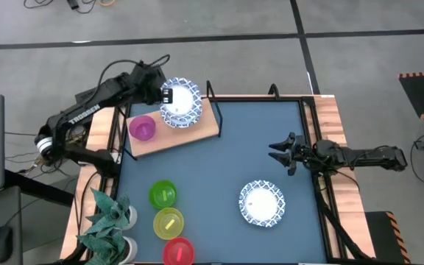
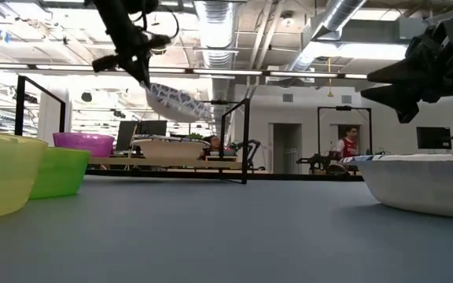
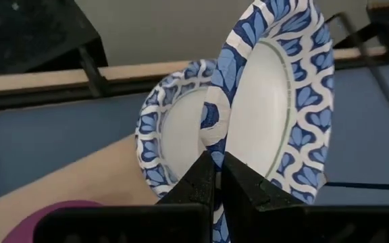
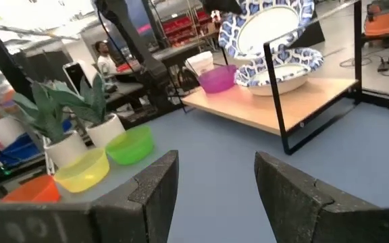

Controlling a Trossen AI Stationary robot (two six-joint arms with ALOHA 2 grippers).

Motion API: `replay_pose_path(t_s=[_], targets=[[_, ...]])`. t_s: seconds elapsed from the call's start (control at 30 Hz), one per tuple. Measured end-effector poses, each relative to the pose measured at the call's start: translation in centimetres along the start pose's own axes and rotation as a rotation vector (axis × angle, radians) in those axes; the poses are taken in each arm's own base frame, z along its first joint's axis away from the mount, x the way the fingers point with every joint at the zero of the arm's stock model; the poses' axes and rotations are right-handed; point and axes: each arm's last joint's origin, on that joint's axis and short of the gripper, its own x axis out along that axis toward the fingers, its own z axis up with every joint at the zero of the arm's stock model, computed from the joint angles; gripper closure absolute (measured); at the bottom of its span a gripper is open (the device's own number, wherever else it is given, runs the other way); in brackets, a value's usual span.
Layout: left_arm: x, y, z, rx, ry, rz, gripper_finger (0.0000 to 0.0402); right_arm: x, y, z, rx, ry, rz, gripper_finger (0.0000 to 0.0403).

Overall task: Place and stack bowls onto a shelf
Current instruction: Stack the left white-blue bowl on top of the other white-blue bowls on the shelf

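The left gripper is clamped on the rim of a blue-patterned bowl, holding it tilted in the air just above another patterned bowl resting on the shelf, beside the purple bowl. The left arm reaches in over the shelf's back corner. The right gripper hangs with fingers apart above the table, near a third patterned bowl.

Two dark robot arms, matte black throughout.

The left arm, at upper left of the high view, carries white "TROSSEN" lettering and a looping black cable; the right arm, at mid right, ends in angular black fingers.
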Motion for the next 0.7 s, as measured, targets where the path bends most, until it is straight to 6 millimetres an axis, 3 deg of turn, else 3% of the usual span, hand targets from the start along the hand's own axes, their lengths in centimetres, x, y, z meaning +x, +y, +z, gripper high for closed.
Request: replay_pose_path(t_s=[0.43,0.7], targets=[[6.5,1.3,1.1,-0.008,0.159,0.020,0.0401,0.1,0.0,-0.2,-0.001,0.019,-0.006,0.0183],[7.3,1.4,1.1,-0.009,0.142,0.081,0.0398,0.1,0.0,-0.2,0.007,0.019,-0.005,0.0183]])
